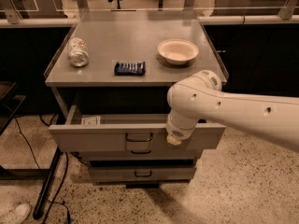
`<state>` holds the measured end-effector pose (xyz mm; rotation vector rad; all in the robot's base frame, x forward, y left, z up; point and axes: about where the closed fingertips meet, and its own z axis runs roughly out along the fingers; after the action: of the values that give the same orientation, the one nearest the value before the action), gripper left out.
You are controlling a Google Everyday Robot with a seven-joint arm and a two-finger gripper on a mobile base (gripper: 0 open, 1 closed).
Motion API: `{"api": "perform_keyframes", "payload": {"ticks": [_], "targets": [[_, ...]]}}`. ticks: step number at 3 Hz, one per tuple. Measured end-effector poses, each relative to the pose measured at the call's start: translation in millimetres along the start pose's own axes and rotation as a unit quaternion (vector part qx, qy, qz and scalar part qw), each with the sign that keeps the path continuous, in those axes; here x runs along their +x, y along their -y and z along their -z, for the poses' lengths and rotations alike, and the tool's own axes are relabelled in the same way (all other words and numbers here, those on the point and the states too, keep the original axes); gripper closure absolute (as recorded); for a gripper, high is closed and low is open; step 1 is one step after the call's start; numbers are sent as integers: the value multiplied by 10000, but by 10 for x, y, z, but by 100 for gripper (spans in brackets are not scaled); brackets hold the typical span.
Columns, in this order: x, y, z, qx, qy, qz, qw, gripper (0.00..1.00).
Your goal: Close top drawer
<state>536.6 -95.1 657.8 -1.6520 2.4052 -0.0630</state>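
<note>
Grey metal and pulled well out from the cart, the top drawer hangs open over the two lower drawers, which sit shut beneath it. The hand is at the drawer's front panel, just right of the wire handle, low on the face and seemingly touching it. The arm's wrist hides it from above, so I cannot tell whether the hand is spread or pressed together.

The step in hand looks like the push itself. To do it well, press flat on the panel and drive straight back along the slides. The contact is off-centre to the right, so a skewed push could rack the drawer and jam it; shifting nearer the handle would help. Keep the force level, not downward, and ease off as the front meets the frame.

A slip of paper lies inside at the left and sits low enough that it should not catch. On the surface a can lies on its side, with a dark packet and a bowl; a hard slam might set the can rolling. Nothing stands between drawer and frame.
</note>
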Motion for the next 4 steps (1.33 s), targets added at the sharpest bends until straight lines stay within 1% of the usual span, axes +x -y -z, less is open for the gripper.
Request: {"api": "perform_keyframes", "payload": {"ticks": [1, 2, 3, 4], "targets": [[0, 0, 0, 0, 0, 0, 10000, 14], [0, 0, 0, 0, 0, 0, 10000, 0], [0, 0, 0, 0, 0, 0, 10000, 0], [0, 0, -1, 0, -1, 1, 10000, 27]]}}
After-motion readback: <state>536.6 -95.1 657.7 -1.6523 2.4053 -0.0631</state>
